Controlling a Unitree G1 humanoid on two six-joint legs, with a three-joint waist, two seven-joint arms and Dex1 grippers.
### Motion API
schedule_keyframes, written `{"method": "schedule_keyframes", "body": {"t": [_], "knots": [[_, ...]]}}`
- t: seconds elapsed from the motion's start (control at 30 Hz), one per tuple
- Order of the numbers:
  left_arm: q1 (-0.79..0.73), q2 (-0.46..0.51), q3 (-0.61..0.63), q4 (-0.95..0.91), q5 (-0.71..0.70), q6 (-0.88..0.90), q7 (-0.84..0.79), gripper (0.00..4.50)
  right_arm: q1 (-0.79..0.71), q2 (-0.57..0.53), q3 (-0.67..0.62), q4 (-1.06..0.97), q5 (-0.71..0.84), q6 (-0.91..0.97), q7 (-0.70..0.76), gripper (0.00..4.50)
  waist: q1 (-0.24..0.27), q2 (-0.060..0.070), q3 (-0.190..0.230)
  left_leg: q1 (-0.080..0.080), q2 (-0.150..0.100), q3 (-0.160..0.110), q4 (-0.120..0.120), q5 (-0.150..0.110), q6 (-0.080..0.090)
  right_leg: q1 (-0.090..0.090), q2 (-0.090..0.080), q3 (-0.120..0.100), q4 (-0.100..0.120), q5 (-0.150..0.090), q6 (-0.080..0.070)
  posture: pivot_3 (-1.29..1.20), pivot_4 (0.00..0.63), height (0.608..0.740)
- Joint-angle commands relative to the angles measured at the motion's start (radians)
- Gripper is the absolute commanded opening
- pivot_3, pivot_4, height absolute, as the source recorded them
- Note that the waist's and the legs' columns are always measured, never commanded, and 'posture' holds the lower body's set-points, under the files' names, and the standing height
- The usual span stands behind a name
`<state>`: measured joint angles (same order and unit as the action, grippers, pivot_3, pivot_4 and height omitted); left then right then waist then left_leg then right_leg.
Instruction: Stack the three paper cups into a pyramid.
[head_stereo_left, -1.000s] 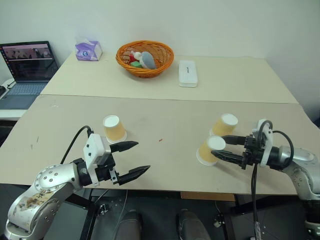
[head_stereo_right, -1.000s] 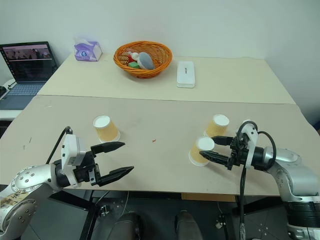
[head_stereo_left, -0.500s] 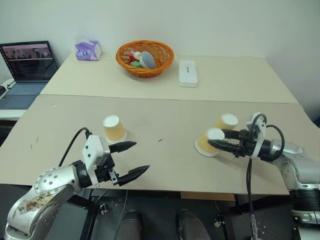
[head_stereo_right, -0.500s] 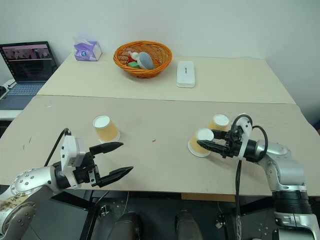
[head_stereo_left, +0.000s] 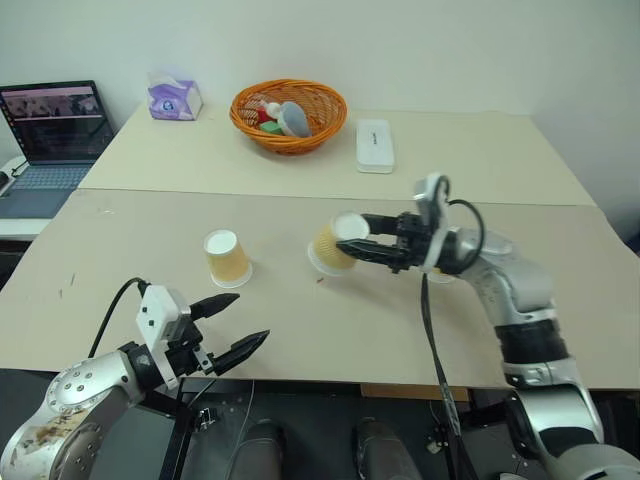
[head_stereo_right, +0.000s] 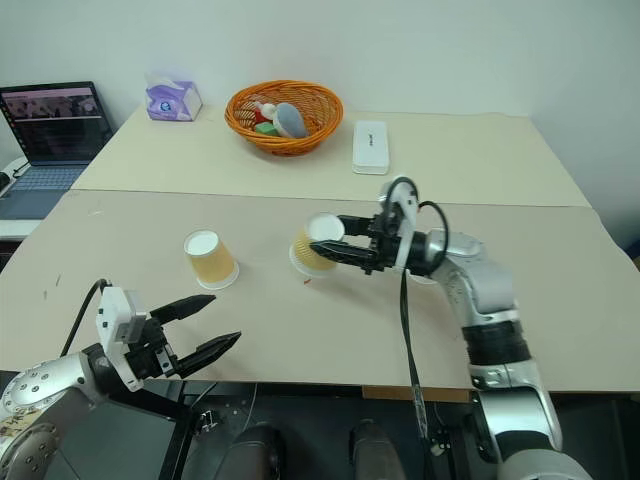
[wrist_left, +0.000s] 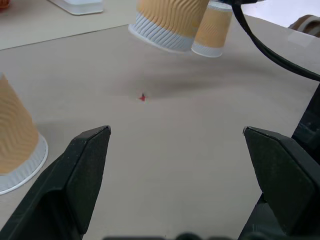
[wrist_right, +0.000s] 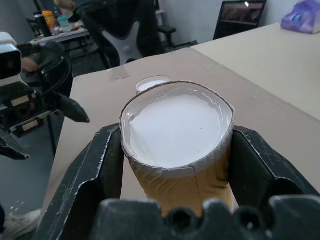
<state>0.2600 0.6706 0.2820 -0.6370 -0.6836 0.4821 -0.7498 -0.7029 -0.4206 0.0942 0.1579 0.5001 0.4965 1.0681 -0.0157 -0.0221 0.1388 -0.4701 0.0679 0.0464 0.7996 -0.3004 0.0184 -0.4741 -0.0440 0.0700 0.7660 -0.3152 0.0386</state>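
Note:
Three yellow-orange paper cups, all upside down. One cup (head_stereo_left: 228, 257) stands on the table's left half. My right gripper (head_stereo_left: 352, 238) is shut on a second cup (head_stereo_left: 328, 248) and holds it tilted in the air above the table's middle; the wrist view shows that cup (wrist_right: 177, 130) squeezed between both fingers. The third cup (wrist_left: 212, 27) stands on the table to the right of the held one, mostly hidden by my right arm in the head views. Near the table's front edge, in front of the left cup, my left gripper (head_stereo_left: 250, 318) hangs open with nothing in it.
On the far table are a wicker basket (head_stereo_left: 288, 115) with small items, a white box (head_stereo_left: 375, 145) and a tissue box (head_stereo_left: 170, 100). A laptop (head_stereo_left: 50, 125) sits off to the far left. A seam runs between the two tables.
My right gripper shut on the nearer right-hand cup, lifted it and carried it left to above the table's middle. My left gripper dropped slightly to the left, still open.

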Motion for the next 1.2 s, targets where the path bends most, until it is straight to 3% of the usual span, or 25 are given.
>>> {"method": "schedule_keyframes", "body": {"t": [0.03,0.3,0.57,0.73,1.07,1.2], "knots": [[0.007,-0.007,0.012,-0.043,0.005,-0.024,0.012,4.50,-0.071,0.036,0.043,0.131,-0.076,-0.085,0.026,2.97,-0.001,0.000,0.000,0.000,0.000,0.000,0.000,0.000,0.000,0.000,0.000,0.000,0.000,0.000,0.000,0.00,0.150,0.666],[0.025,-0.021,0.008,-0.069,0.006,-0.026,0.034,4.50,-0.178,0.109,0.090,0.358,-0.180,-0.175,0.077,2.97,-0.004,0.001,0.000,-0.001,0.000,0.000,0.000,0.000,0.000,-0.002,0.000,0.000,0.001,0.000,0.000,0.00,0.150,0.666],[0.011,-0.034,-0.008,-0.066,0.014,-0.026,0.045,4.50,-0.215,0.140,0.081,0.417,-0.205,-0.182,0.115,2.97,-0.005,0.001,0.000,-0.002,0.000,0.000,0.000,0.000,0.000,-0.003,0.000,0.000,0.002,0.000,-0.001,0.00,0.150,0.666],[-0.022,-0.039,-0.016,-0.042,0.013,-0.025,0.043,4.50,-0.203,0.134,0.071,0.412,-0.225,-0.170,0.085,4.45,-0.005,0.001,0.000,-0.002,0.000,0.000,0.000,0.000,0.000,-0.003,0.000,0.000,0.002,0.000,-0.001,0.00,0.150,0.666],[-0.097,-0.031,-0.078,0.007,0.016,-0.019,-0.001,4.50,-0.105,0.018,-0.053,0.165,-0.095,-0.002,0.100,4.45,0.001,0.001,0.001,-0.004,0.000,0.000,0.000,0.000,0.000,-0.005,0.000,0.000,0.002,0.000,-0.001,0.00,0.150,0.666],[-0.149,-0.024,-0.109,0.051,0.021,-0.018,-0.035,4.50,-0.003,-0.063,-0.184,-0.044,0.099,0.198,0.102,4.45,0.002,0.001,0.001,-0.005,0.000,-0.001,0.000,0.000,0.000,-0.005,0.000,-0.001,0.001,0.000,-0.001,0.00,0.150,0.666]]}}
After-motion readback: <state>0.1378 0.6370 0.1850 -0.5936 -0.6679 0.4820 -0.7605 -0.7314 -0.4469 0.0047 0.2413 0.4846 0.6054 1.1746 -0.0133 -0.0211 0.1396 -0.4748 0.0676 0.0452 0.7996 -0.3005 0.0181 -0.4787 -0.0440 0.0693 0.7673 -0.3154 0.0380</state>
